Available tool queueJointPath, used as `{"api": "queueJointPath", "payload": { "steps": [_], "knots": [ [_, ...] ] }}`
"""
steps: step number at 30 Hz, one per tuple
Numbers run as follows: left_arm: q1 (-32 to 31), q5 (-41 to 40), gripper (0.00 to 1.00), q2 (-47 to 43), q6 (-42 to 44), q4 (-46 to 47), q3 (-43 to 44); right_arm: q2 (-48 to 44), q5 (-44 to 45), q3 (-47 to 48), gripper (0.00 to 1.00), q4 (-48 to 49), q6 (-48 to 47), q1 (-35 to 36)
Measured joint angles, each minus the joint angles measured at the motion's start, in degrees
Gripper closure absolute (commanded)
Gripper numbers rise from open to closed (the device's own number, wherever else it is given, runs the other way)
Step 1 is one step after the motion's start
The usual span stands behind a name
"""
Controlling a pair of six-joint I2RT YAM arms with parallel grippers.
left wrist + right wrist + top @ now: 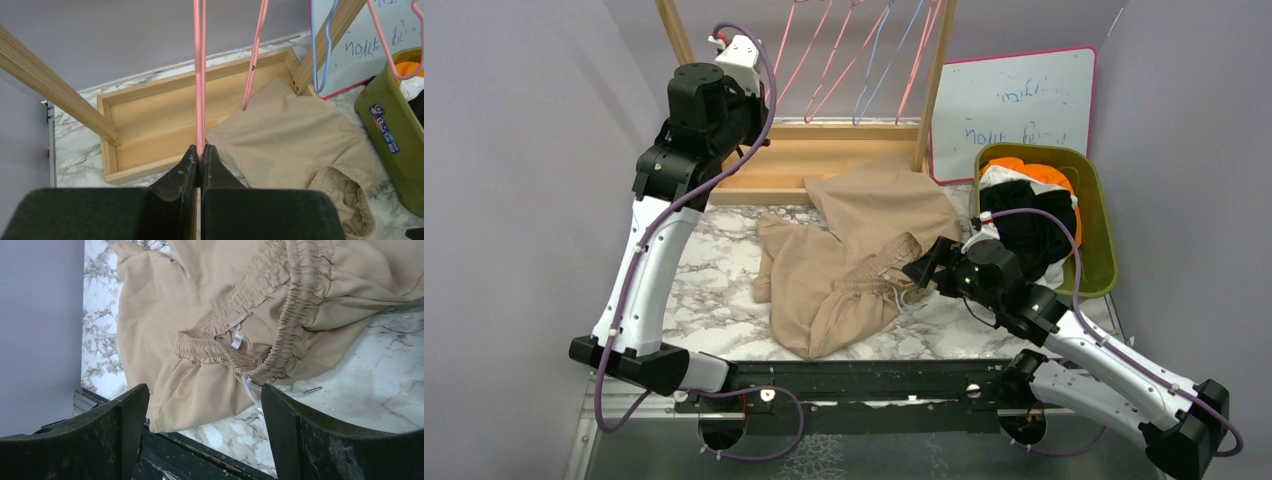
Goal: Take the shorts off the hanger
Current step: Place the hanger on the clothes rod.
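**Tan shorts down on the marble, three more in the bin**

The table top (709, 290) is white marble with grey veining. Plain grey walls close it in on the left, back and right. A black rail (864, 380) runs along the near edge, where both arms are bolted.

At the back stands a wooden rack (824, 155) with a shallow tray base and slanted posts. Wire hangers hang inside it, several pink and one blue hanger (320, 55). A whiteboard (1014, 105) with a pink border and some scribbled writing leans against the wall to its right. In front of the whiteboard sits an olive-green bin (1100, 215).

The tan shorts (864, 250) lie crumpled on the marble in the middle. Their far edge drapes over the front lip of the rack's tray, and the gathered waistband faces the right arm. A white drawstring (249, 386) trails from the waistband onto the stone.

The orange shorts (1034, 170), black shorts (1034, 235) and cream-white shorts (1000, 181) are heaped together in the bin.

The left gripper (200, 150) is up at the rack, its fingers pinched tight on the wire of a pink hanger (199, 75). The right gripper (202, 390) hovers low over the tan waistband with its fingers spread wide, holding nothing. The right arm's wrist crosses in front of the bin.
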Motion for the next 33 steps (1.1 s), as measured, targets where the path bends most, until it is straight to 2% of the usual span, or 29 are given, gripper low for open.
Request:
{"api": "queueJointPath", "payload": {
  "steps": [9, 15, 21, 22, 25, 27, 30, 33],
  "knots": [
    [0.02, 0.39, 1.0, 1.25, 0.22, 0.83, -1.86, 0.13, -0.02, 0.0, 0.16, 0.04, 0.2, 0.0],
    [0.28, 0.96, 1.0, 3.93, 0.66, 0.44, 2.27, 1.11, -0.28, -0.02, 0.16, 0.07, 0.28, 0.0],
    [0.42, 1.62, 1.0, 4.76, 0.59, -0.13, 1.6, 1.18, -0.37, -0.09, 0.16, 0.07, 0.35, 0.0],
    [0.42, 1.68, 0.97, 4.7, 0.59, -0.07, 1.09, 1.18, -0.37, -0.09, 0.16, 0.09, 0.33, 0.0],
    [0.44, 1.7, 0.81, 4.2, 0.44, 1.18, -1.42, 1.18, -0.37, -0.13, 0.16, 0.13, 0.33, 0.0],
    [0.46, 1.79, 0.74, 3.43, 0.26, 2.23, -3.52, 1.22, -0.39, -0.35, 0.16, 0.46, 0.33, 0.0],
    [0.48, 2.01, 0.55, 1.99, 0.07, 1.84, -6.14, 1.66, -0.44, -0.52, 0.15, 0.76, 0.33, 0.0],
    [0.48, 2.21, 0.45, 0.55, -0.33, 1.73, -7.8, 2.23, -0.48, -0.55, 0.15, 0.98, 0.33, 0.0]
  ]
}}
